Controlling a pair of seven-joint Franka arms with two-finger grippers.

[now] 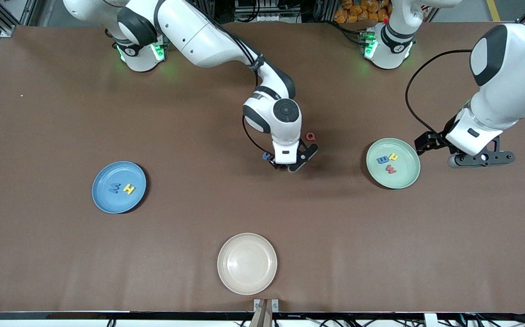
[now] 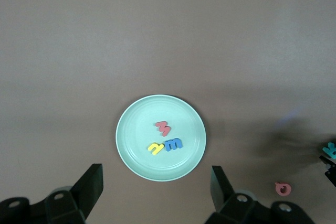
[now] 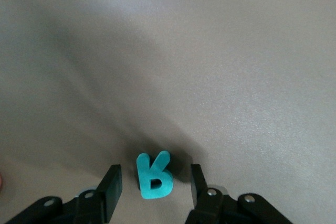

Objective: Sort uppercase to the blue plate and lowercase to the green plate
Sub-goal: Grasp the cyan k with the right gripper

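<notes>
In the right wrist view a teal uppercase letter lies flat on the table between the fingers of my right gripper, which is open, with a gap on each side. In the front view this gripper is low at mid-table and partly hides the letter. A red Q lies beside it. The blue plate holds a blue W and a yellow H. The green plate holds a blue m, a yellow n and a red w. My left gripper hangs open and empty beside the green plate.
A cream plate with nothing in it sits near the table edge closest to the front camera. The left wrist view also shows the red Q on bare brown table.
</notes>
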